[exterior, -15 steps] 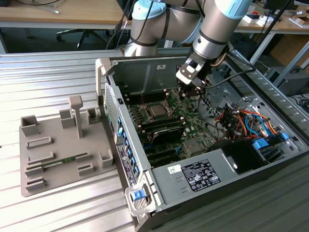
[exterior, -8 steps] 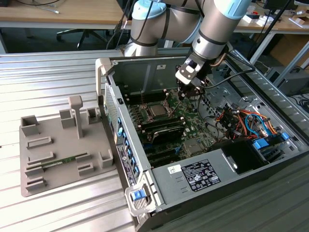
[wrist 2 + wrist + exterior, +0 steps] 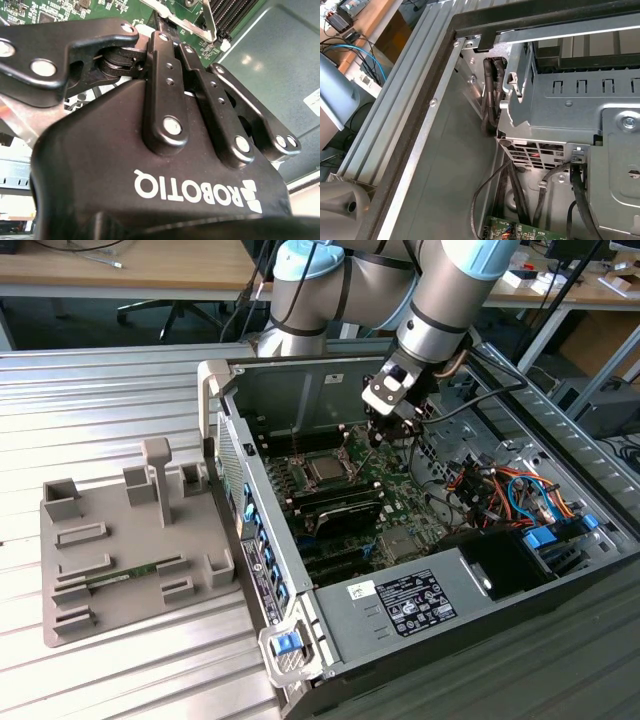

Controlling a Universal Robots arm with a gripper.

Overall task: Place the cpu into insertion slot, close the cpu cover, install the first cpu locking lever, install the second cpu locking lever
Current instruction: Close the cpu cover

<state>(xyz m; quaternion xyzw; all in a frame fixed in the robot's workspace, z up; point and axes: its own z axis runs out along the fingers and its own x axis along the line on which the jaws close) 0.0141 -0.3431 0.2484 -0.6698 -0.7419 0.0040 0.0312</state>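
My end effector [image 3: 379, 434] hangs inside the open computer case [image 3: 215, 380], low over the green circuit board [image 3: 395, 490]. It is clenched shut on nothing. The exterior view places it just beside the insertion slot [image 3: 306, 468], toward that view's right and apart from it. The cpu [image 3: 326, 469] lies in the slot with its silver top showing. The second wrist view looks past my own black linkage. Close ahead it shows a silver metal piece [image 3: 172, 15] and a thin rod [image 3: 211, 24] over the board, with the long memory slots [image 3: 232, 12] beside them. I cannot tell whether that piece is the cpu cover. The first wrist view faces away from the socket. It shows a grey case wall [image 3: 450, 165], a metal drive cage [image 3: 560, 110] and black cables [image 3: 490, 95] running down to a corner of the board. Farther out in the exterior view, a power supply [image 3: 420, 600] sits at the near end of the case. A grey fixture tray [image 3: 120, 550] lies on the ribbed metal counter [image 3: 100, 390] at that view's left.
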